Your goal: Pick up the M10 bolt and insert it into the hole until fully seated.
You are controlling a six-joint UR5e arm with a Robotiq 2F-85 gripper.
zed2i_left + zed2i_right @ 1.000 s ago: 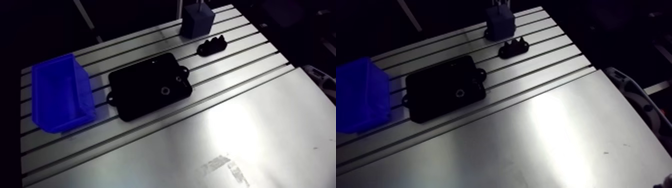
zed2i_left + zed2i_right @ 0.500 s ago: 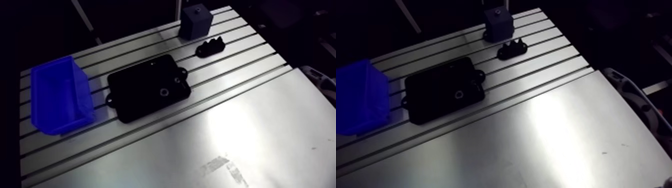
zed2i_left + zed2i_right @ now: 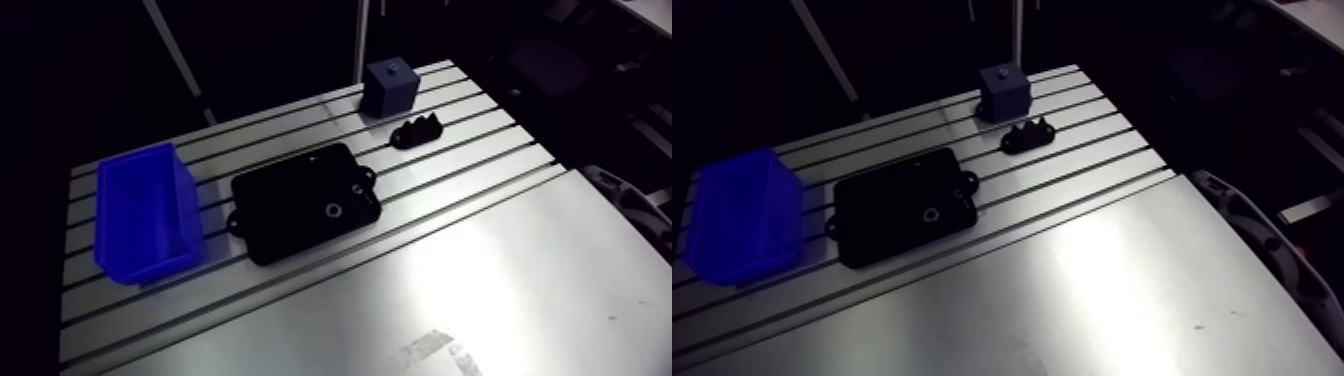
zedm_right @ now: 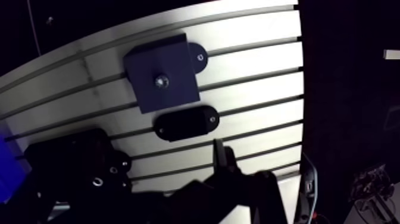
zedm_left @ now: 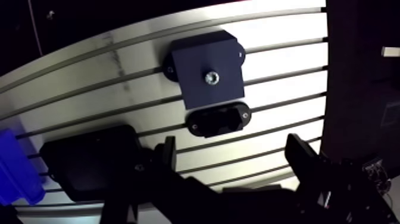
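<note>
Fingers (image 5: pixel 297 156) spread wide and empty, bolt (image 5: pixel 211 77) only a small glint atop the block (image 5: pixel 202 56), blue bin (image 5: pixel 11 170) cut off

In the wrist view we see our dark, two-fingered Robotiq gripper (image 5: pixel 232 149) pointing downward. Its two black fingers (image 5: pixel 168 154) stand wide apart, their tips about level with each other. One finger shows as a narrow edge, the other as a broader face. The gripper's body behind them lies in shadow, and we cannot make out its detail.
</note>
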